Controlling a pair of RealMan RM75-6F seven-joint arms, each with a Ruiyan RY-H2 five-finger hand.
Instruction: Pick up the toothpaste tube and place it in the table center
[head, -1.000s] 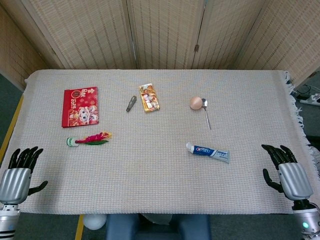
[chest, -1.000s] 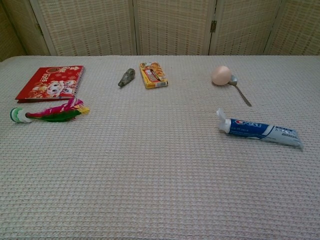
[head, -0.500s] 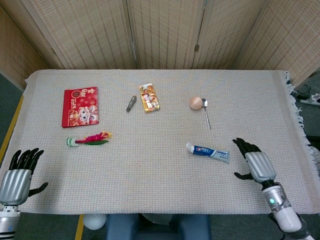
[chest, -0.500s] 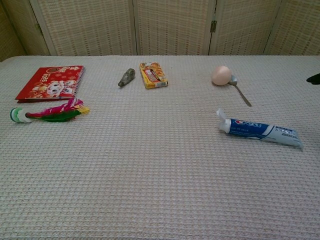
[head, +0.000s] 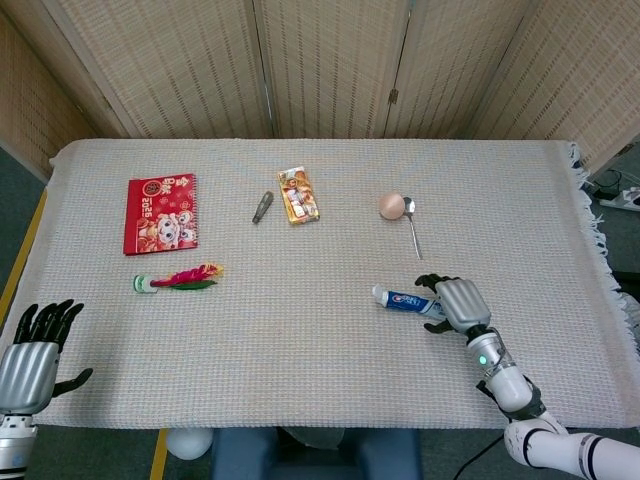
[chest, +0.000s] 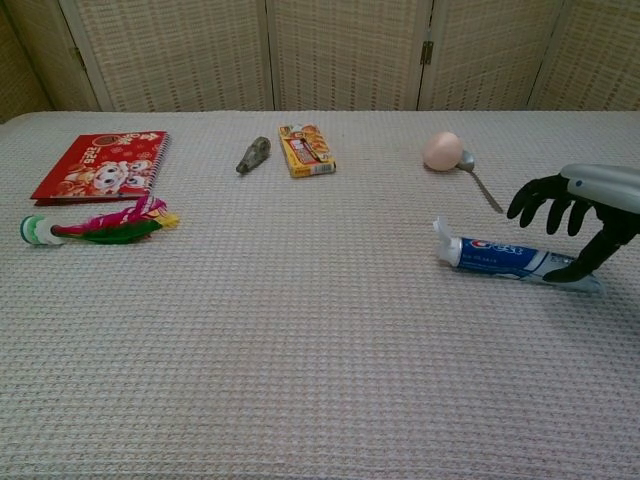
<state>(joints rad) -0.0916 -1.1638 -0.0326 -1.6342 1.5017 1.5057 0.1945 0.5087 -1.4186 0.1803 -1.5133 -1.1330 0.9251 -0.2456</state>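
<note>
Two hands — right hand (head: 458, 302) over toothpaste tube (chest: 515, 259) tail, fingers (chest: 540, 198) apart; left hand (head: 30, 345) spread at bench (head: 300, 370) edge.

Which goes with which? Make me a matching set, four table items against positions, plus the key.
Items:
1. toothpaste tube
2. egg
3. red booklet
4. feather toy

Positions:
A. touching the bowl end of the spoon
B. far left, nearest the screen
C. crimped end under the right hand
D. just in front of the booklet

Pairs: 1-C, 2-A, 3-B, 4-D
</note>
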